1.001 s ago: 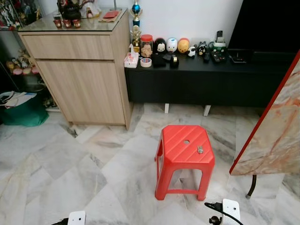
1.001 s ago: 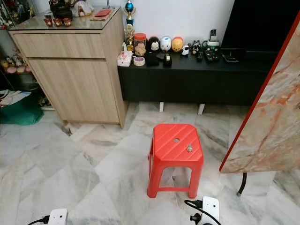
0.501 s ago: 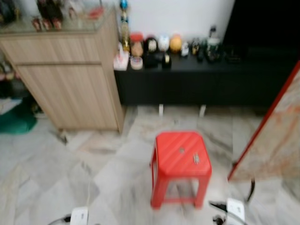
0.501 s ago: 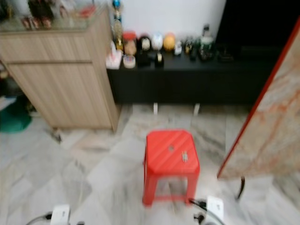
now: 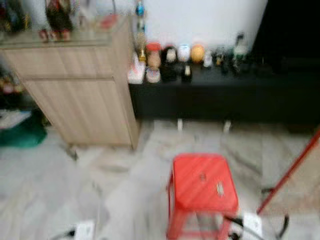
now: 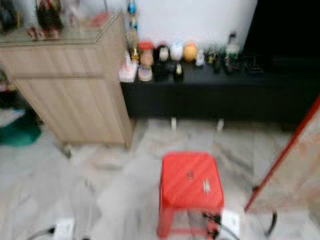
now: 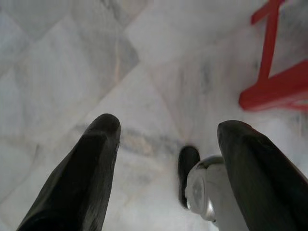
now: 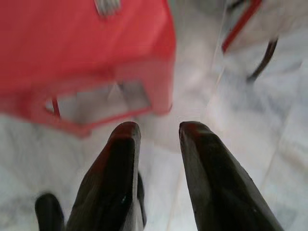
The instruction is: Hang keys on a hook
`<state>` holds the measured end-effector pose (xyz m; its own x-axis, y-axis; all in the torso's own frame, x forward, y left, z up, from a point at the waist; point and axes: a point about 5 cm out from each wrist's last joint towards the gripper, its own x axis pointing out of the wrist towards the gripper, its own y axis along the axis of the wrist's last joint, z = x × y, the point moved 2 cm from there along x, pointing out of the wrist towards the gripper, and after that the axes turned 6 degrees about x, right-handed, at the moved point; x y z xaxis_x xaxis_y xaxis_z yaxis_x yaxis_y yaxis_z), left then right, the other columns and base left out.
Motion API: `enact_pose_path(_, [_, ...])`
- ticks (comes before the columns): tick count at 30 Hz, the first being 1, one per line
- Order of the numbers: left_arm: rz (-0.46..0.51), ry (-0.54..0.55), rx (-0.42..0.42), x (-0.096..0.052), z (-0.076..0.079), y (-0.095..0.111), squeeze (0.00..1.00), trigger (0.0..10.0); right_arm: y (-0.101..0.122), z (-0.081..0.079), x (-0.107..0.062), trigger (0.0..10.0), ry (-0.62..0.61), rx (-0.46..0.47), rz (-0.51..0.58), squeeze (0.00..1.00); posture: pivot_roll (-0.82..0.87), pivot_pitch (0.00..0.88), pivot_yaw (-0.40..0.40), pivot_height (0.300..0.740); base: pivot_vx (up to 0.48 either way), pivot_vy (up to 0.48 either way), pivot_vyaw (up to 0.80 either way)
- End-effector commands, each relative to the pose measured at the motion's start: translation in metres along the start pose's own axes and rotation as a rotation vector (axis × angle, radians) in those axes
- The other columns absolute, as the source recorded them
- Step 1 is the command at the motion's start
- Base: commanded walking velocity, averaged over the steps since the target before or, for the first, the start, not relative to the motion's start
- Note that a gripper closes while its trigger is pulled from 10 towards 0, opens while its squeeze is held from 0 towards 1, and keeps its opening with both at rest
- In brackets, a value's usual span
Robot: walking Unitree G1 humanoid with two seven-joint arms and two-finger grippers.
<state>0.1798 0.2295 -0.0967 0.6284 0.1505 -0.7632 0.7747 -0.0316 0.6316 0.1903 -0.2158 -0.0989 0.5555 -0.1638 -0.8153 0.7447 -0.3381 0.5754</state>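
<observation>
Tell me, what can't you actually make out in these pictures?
- Keys on the red stool: a small blurred speck in the eye views; cut off by the edge in the right wrist view.
- Small items on the black cabinet: smeared by camera motion.
- A hook: cannot pick one out.
- Wooden cabinet top: its ornaments are blurred.
- Stool legs: cut off by the picture's bottom edge.

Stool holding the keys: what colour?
Red stool; clearest in the left eye view.

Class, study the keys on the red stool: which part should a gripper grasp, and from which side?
The keys lie flat, small and blurred, on the red stool's top, so parts cannot be told apart. Probably come from above, pinching the bunch across its narrow width.
</observation>
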Motion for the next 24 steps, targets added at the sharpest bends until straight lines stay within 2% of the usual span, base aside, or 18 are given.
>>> enact_pose_path(1, [-0.018,0.025,0.016,-0.0021,-0.0095,-0.0060,0.00,10.0,-0.0020,-0.0116,0.0002,10.0,0.028,0.007,-0.004,0.00,0.03,0.000,0.000,0.740,0.251,0.000,0.00])
enact_pose_path(12, [0.008,0.022,0.026,-0.0006,-0.0051,0.0003,0.00,10.0,-0.0018,-0.0120,0.0002,10.0,0.033,0.004,-0.001,0.00,0.03,0.000,0.001,0.740,0.000,0.000,0.00])
enact_pose_path(18, [-0.015,0.023,0.035,-0.0018,-0.0075,-0.0053,0.00,10.0,-0.0020,-0.0120,0.0002,10.0,0.036,0.003,-0.002,0.00,0.03,0.000,0.000,0.740,0.000,0.000,0.00])
enact_pose_path(24, [-0.021,0.021,0.040,-0.0022,-0.0075,-0.0070,0.00,10.0,-0.0016,-0.0102,0.0001,10.0,0.034,0.003,-0.001,0.00,0.03,0.000,0.000,0.740,0.000,-0.297,0.00])
